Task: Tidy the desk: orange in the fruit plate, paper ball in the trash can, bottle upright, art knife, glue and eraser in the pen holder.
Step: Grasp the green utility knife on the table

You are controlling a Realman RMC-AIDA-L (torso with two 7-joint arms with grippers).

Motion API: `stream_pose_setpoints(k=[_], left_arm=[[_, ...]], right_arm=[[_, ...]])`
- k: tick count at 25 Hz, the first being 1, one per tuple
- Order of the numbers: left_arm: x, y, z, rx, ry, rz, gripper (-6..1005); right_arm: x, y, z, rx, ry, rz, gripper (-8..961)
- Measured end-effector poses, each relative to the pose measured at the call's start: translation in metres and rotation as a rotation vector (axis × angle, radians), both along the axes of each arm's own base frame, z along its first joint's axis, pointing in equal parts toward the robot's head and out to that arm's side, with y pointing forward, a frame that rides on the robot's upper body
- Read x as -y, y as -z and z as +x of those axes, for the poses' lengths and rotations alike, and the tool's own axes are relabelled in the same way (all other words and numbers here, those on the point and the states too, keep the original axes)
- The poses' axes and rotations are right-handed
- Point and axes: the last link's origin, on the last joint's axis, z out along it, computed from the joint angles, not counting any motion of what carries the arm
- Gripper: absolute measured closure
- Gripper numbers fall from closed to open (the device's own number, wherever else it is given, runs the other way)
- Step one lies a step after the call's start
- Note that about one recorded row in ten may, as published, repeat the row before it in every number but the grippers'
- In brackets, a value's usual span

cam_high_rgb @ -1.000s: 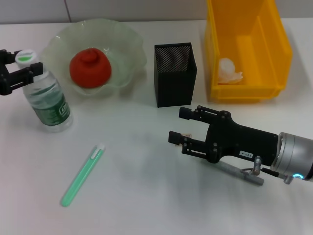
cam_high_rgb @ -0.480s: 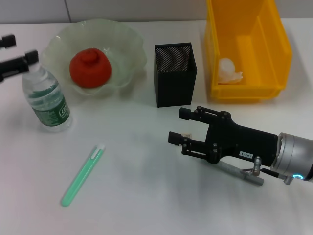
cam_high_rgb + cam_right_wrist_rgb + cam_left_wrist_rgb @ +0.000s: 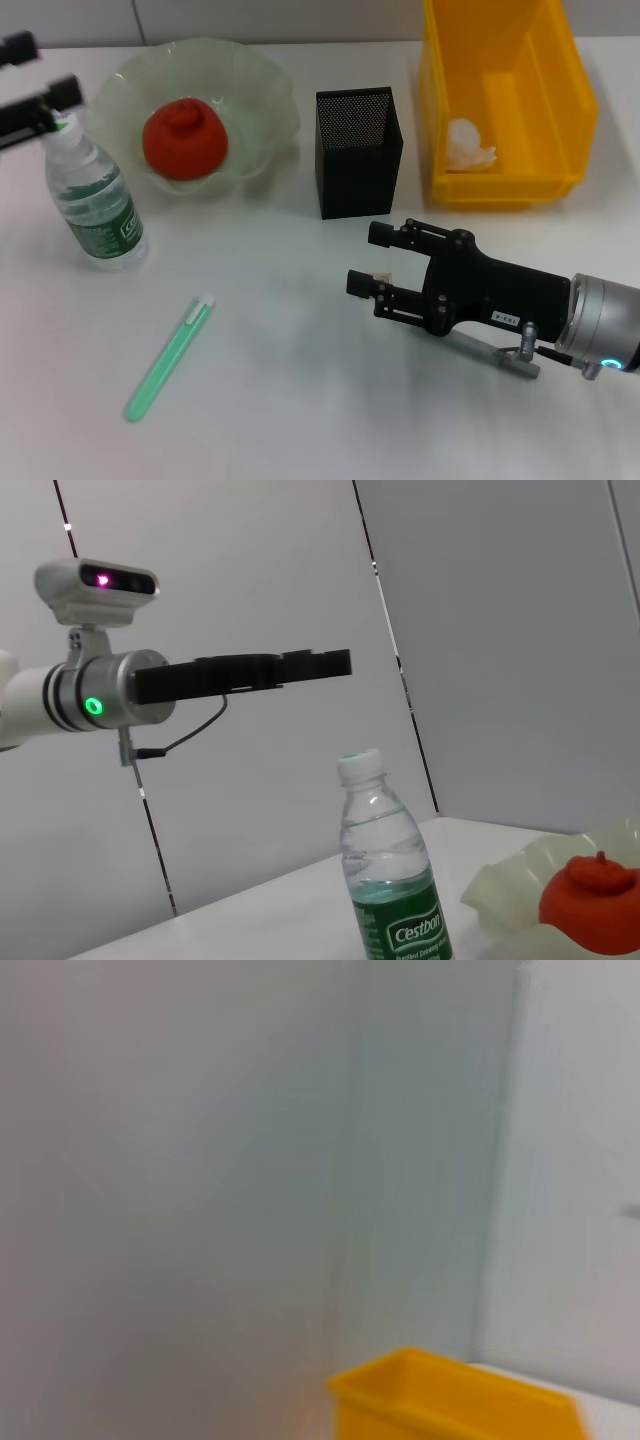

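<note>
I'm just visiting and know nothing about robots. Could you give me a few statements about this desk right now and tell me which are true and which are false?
1. The orange sits in the fruit plate. True.
2. The bottle lies on its side. False: it stands upright.
3. The paper ball is inside the trash can. True.
4. The left gripper grips the bottle. False: it is open, above the cap.
5. The right gripper is open near the pen holder. True.

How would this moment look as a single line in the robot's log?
clear plastic bottle: upright, free | left claw: open, above it | right claw: open, over beige eraser
</note>
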Motion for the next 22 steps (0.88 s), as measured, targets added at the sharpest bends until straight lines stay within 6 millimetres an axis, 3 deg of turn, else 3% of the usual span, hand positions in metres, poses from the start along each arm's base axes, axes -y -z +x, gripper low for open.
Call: stream_pose_setpoints(k=[5, 9, 22], left_arm=[[0.014, 0.029, 0.013, 0.072, 0.146, -0.177, 265], [0.022, 0.054, 0.007, 0.141, 0.197, -0.237, 265], [0.033, 0.082, -0.016, 0.153, 0.143, -0.250, 266]], right_arm=[[0.000, 0.000, 0.000, 0.003, -0.004, 0.006, 258], [0.001, -0.001, 0.001, 0.006, -0.008, 0.012, 258], [0.000, -0.004, 0.002, 0.005, -0.015, 0.018, 258]])
